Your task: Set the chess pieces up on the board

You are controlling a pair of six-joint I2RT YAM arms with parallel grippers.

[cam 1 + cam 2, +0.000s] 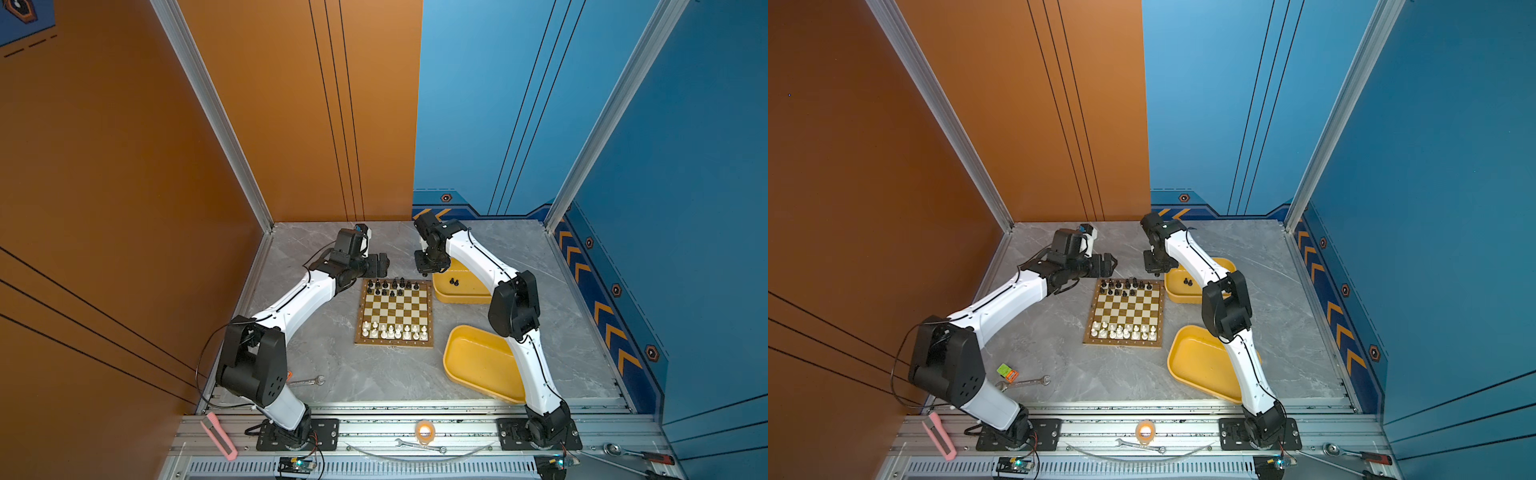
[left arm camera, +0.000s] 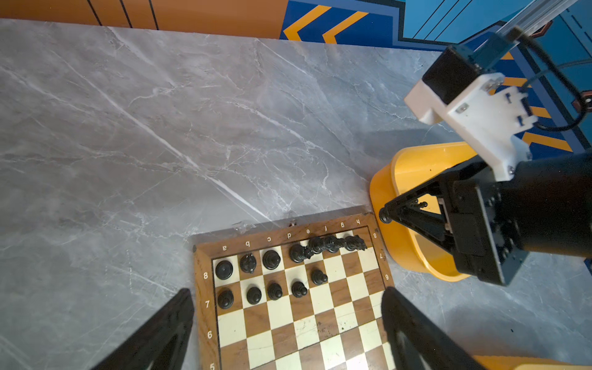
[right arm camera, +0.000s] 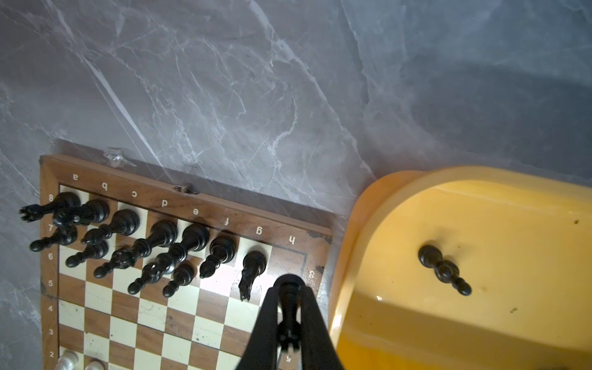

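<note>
White pcs [image 1: 398, 332] look done; black lacks the piece [image 3: 288, 288] right jaws grip over board [image 3: 179, 320] corner, plus pawns [image 3: 443, 270] in tray [image 3: 480, 336] beside them; left jaws open, empty.

a square wooden chessboard [image 1: 394, 313] with golden-brown and cream checkers lies flat. glossy black pieces [image 1: 394, 285] stand on its far two rows, cream-white pieces [image 1: 395, 331] on the near two. one black piece [image 3: 289, 307] is clamped in the right hand [image 3: 288, 286] over the h8 corner; two black pawns [image 3: 443, 269] sit in a yellow plastic tray [image 3: 499, 205] beside it.
</note>
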